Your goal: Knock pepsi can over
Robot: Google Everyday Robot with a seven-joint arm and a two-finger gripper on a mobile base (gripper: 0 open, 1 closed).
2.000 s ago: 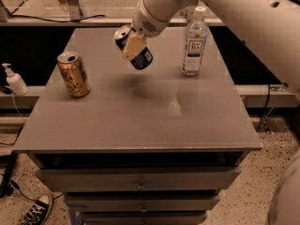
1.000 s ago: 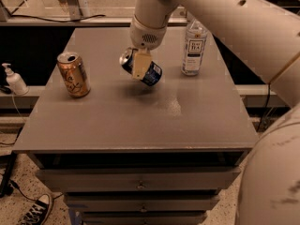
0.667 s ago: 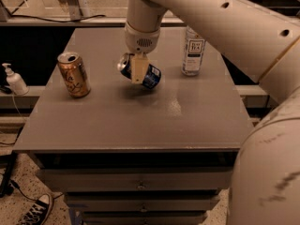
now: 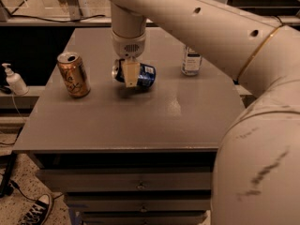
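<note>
You see the claw (image 4: 130,76), matt beige plastic, at the upper middle of the frame, opening at the glossy blue metal pepsi can (image 4: 146,75). The counter (image 4: 140,121) is smooth grey with a dull sheen. The gold can (image 4: 73,75) at left is shiny metal, and the bottle (image 4: 191,62) is clear plastic.

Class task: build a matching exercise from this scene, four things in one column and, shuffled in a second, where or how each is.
Column 1
1. pepsi can
2. orange-gold can
3. clear plastic bottle
4. gripper

Column 2
A. upright, towards the table's left side in the picture
B. partly hidden behind the arm, at the far side
C. tipped on its side, silver top towards picture left
D. over mid-table, right against the pepsi can

Pairs: 1-C, 2-A, 3-B, 4-D
</note>
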